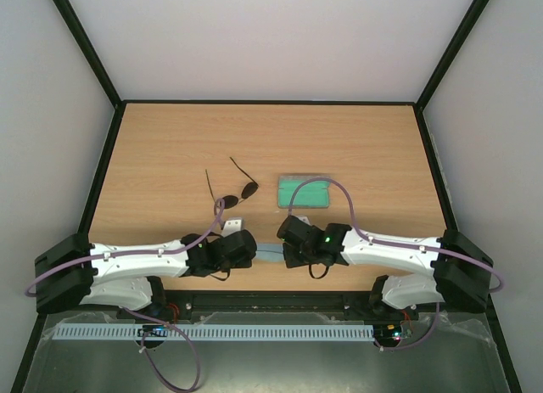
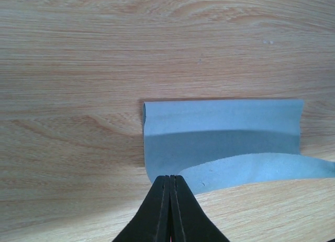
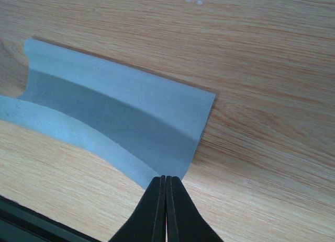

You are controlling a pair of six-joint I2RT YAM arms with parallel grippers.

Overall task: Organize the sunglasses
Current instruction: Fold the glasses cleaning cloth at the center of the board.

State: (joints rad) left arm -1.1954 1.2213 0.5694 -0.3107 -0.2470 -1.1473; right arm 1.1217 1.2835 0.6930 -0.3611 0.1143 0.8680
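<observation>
The sunglasses (image 1: pixel 240 192), with two dark round lenses and thin arms spread open, lie on the table left of centre, beyond both grippers. The light blue cloth (image 1: pixel 270 255) lies between the grippers near the front edge. My left gripper (image 1: pixel 248 245) is shut on the cloth's near left corner (image 2: pixel 180 175). My right gripper (image 1: pixel 288 240) is shut on its near right corner (image 3: pixel 157 171). The near edge of the cloth is lifted and curled over the rest in both wrist views (image 2: pixel 225 142) (image 3: pixel 120 116). The sunglasses do not show in either wrist view.
The grey case (image 1: pixel 303 191) with its green inside lies open just right of the sunglasses, behind the right gripper. Black frame rails run along the wooden table's (image 1: pixel 356 138) edges, and the front rail shows in the right wrist view (image 3: pixel 31 221).
</observation>
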